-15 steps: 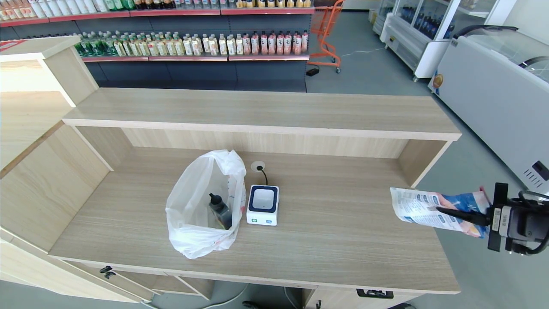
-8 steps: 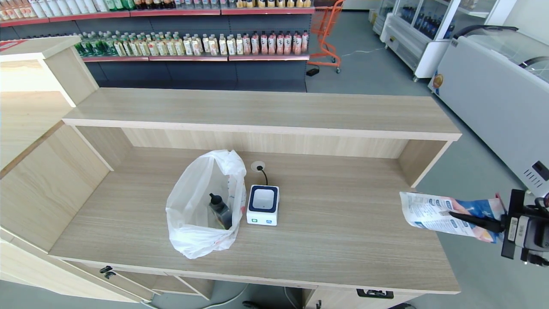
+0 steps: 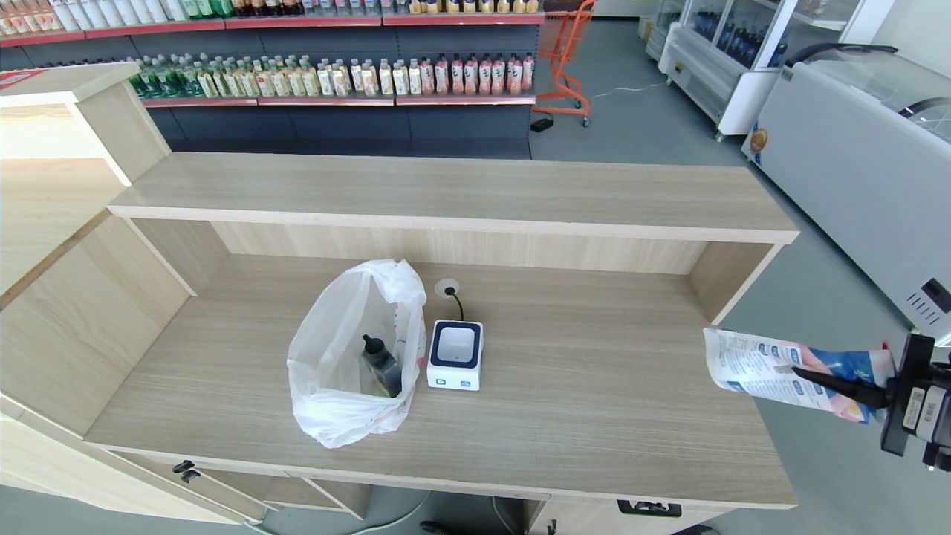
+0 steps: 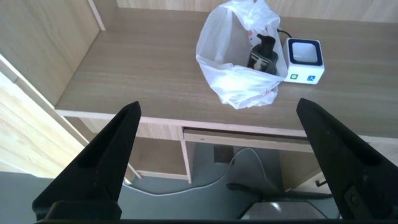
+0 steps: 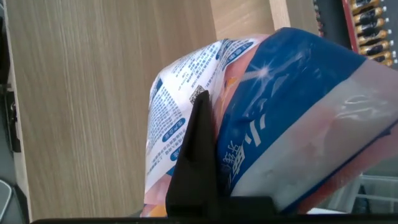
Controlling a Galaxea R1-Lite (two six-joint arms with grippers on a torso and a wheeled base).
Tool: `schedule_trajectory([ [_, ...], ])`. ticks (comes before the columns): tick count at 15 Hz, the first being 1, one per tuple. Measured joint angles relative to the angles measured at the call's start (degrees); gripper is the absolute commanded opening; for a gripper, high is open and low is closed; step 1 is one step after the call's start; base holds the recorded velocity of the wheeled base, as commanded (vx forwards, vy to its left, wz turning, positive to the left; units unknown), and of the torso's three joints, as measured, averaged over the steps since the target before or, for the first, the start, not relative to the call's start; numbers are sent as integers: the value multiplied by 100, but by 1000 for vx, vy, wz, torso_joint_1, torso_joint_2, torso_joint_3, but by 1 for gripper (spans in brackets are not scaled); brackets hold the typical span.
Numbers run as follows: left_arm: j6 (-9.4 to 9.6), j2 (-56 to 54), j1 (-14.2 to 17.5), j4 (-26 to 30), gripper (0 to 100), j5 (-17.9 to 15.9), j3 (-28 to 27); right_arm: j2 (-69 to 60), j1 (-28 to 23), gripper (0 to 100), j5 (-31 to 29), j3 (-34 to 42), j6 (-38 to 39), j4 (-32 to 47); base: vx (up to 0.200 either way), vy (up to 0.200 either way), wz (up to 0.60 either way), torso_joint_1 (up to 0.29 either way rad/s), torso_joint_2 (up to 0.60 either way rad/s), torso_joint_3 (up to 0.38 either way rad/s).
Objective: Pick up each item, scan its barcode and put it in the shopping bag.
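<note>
In the head view, the right end effector [image 3: 801, 371] sits at the lower right edge of the frame, clenched on a blue, white and pink snack packet [image 3: 750, 364]. The packet is held up nearly level, its white printed end pointing toward the frame's centre, over the right end of the wooden counter [image 3: 594, 401]. In the right wrist view one dark finger [image 5: 198, 149] presses across the packet's [image 5: 292, 106] printed face, with counter wood behind it. A white plastic shopping bag [image 3: 334, 357] stands open left of centre on the counter, with a dark bottle [image 3: 380, 365] upright inside. A white barcode scanner [image 3: 455, 354] sits just beside the bag toward the right, and its cable [image 3: 456, 305] runs back to a hole in the counter. The left end effector [image 4: 217, 104] hangs released, fingers spread wide, in front of the counter's near edge, well apart from the bag [image 4: 233, 62] and scanner [image 4: 305, 53].
</note>
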Motion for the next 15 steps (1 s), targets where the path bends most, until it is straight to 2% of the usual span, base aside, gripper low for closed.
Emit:
schedule_trajectory([
  [3, 83, 0, 0, 0, 100, 0, 0, 6, -6, 0, 22, 11, 230, 0, 0, 0, 0, 0, 0, 0],
  [6, 85, 0, 0, 0, 100, 0, 0, 69, -2, 0, 32, 22, 268, 2, 0, 0, 0, 0, 0, 0],
  [10, 7, 0, 0, 0, 100, -2, 0, 127, 29, 0, 167, 44, 574, 11, 0, 200, 0, -2, 0, 4],
  [15, 2, 0, 0, 0, 100, 0, 0, 146, 540, 0, 295, 17, 963, 0, 0, 200, 0, 2, 6, 3],
])
